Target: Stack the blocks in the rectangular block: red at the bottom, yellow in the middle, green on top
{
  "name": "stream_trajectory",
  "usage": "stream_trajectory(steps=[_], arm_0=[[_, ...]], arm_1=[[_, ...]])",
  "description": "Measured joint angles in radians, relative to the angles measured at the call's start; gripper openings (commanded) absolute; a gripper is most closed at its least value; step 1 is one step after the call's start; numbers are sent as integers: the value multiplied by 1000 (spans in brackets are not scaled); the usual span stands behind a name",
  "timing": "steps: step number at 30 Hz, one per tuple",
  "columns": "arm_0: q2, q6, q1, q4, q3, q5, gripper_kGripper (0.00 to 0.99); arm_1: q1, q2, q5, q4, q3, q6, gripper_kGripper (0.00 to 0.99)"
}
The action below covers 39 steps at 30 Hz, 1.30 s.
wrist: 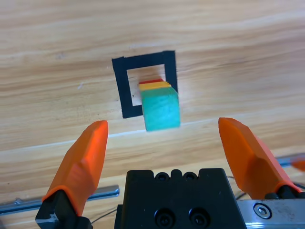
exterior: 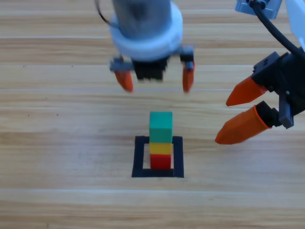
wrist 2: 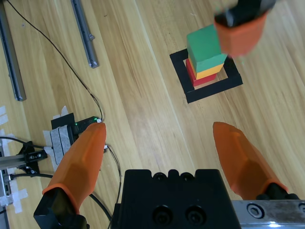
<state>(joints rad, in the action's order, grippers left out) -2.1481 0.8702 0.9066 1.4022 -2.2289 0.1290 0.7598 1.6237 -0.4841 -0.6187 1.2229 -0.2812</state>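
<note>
Inside the black tape rectangle [exterior: 139, 157] stands a stack of three cubes: red [exterior: 160, 162] at the bottom, yellow [exterior: 160, 149] in the middle, green [exterior: 160, 126] on top. My left gripper [exterior: 156, 78] hangs open above and behind the stack, touching nothing. From the left wrist the green cube [wrist: 161, 110] shows over the yellow and red edges, within the rectangle [wrist: 123, 90]. Off to the right my right gripper [exterior: 233, 117] is open and holds nothing. Its wrist view shows the stack with the green cube [wrist 2: 205, 47] and the rectangle [wrist 2: 183, 71] farther off.
Bare wooden table lies all around the rectangle. In the right wrist view, metal rails [wrist 2: 85, 33], black cables [wrist 2: 71, 71] and a taped small device [wrist 2: 71, 128] lie at the table's side.
</note>
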Motion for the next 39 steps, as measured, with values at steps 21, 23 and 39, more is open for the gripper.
stream_trajectory(steps=[21, 23, 39], arm_0=[[960, -39, 1, -291, 1010, 232, 990], [980, -86, 1, -324, 1010, 222, 990], [840, -179, 122, -586, 1063, 183, 990]], arm_1=[[0, -3, 0, 0, -2, 0, 989], [0, -3, 0, 0, -2, 0, 989], [0, -3, 0, 0, -2, 0, 989]])
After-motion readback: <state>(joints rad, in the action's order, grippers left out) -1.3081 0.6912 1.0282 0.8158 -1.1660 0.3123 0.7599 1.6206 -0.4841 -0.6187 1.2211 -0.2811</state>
